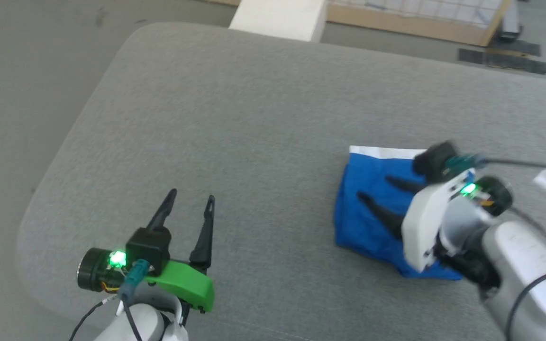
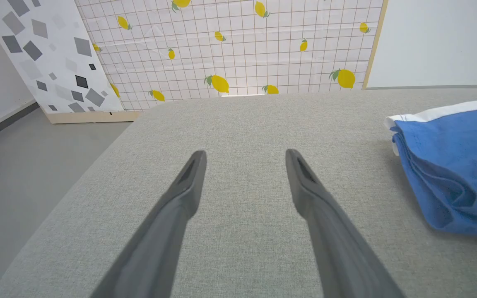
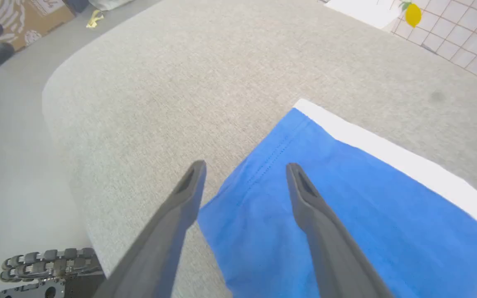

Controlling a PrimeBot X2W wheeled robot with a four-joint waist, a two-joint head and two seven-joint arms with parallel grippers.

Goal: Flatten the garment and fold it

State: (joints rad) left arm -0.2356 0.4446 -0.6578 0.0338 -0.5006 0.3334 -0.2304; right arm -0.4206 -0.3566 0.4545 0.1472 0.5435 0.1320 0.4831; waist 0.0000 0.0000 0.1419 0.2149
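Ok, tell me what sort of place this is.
Probably a test room or lab, not a home: a grey fabric-covered table, a lemon-print backdrop and a speckled panel standing on bare grey floor.

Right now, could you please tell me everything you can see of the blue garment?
The garment is bright blue soft cloth with a white band along its far edge. It lies folded into a compact, layered rectangle, slightly rumpled, on the grey cushioned surface, toward the robot's right. The right end effector is open above it; whether it touches is unclear.
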